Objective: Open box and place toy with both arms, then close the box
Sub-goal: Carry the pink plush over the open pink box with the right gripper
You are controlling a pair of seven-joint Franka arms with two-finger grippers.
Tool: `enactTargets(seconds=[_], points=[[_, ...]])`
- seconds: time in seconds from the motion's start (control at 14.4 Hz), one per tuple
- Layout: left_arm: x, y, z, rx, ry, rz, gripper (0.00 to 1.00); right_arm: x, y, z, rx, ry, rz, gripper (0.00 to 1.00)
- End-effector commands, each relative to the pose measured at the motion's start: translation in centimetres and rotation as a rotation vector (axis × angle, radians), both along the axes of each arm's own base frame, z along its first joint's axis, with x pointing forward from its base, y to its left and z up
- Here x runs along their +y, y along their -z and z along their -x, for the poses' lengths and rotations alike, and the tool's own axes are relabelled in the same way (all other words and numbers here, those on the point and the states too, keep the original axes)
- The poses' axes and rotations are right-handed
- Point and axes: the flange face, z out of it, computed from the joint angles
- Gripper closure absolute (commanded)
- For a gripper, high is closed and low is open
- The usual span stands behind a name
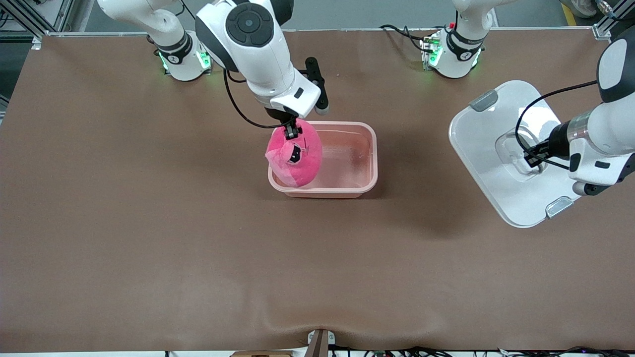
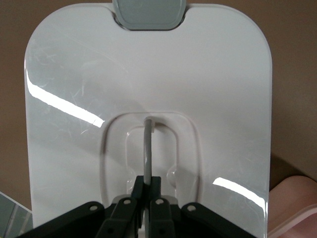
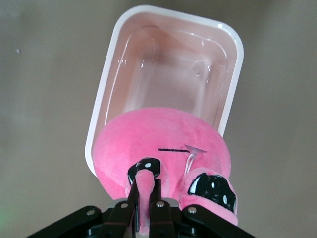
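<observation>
Front view: a brown table (image 1: pixel 149 238) is seen from above. A pale pink box (image 1: pixel 347 188) sits open near the middle, its lid removed. The right gripper (image 1: pixel 291 132) is closed on a nub of the bright pink toy (image 1: pixel 297 161), which is held over the end of the box toward the right arm's end of the table; the toy's lower part appears to dip inside the rim, probably so it can be lowered in. The white lid (image 1: pixel 488 153) is held well apart from the box, toward the left arm's end of the table, presumably to keep the opening free. The left gripper (image 1: pixel 533 157) is shut on the lid's handle.

Left wrist view: the lid (image 2: pixel 99 89) is seen face-on, one grey clip (image 2: pixel 148 12) at its edge. The handle (image 2: pixel 147 148) is pinched between the closed fingers (image 2: pixel 136 191).

Right wrist view: the box (image 3: pixel 106 99) lies below, empty inside. The toy (image 3: pixel 163 144) overlaps its rim, a thin nub (image 3: pixel 143 198) clamped between the fingers (image 3: pixel 157 191) so the plush hangs freely.
</observation>
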Motion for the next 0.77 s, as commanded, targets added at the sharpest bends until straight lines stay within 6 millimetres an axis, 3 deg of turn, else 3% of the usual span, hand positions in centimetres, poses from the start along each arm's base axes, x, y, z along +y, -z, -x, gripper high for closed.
enactTargets(seconds=[0.0,0.42,0.49,0.63,0.7], points=[[0.3,-0.5,0.1,-0.011,0.013,-0.011,1.0,-0.2,0.6,0.3,-0.029,-0.042,0.026,1.0],[2.7,-1.2,0.4,-0.013,-0.027,-0.002,1.0,-0.2,1.2,0.4,-0.024,-0.047,0.034,1.0],[2.7,-1.4,0.5,-0.014,-0.027,-0.003,1.0,-0.2,1.2,0.5,-0.023,-0.046,0.035,0.82],[2.7,-1.6,0.6,-0.016,-0.028,-0.005,1.0,-0.3,1.3,0.3,-0.022,-0.037,0.036,0.0],[2.8,-1.7,0.7,-0.017,-0.029,-0.006,1.0,-0.2,1.3,0.4,-0.022,-0.043,0.036,0.0]])
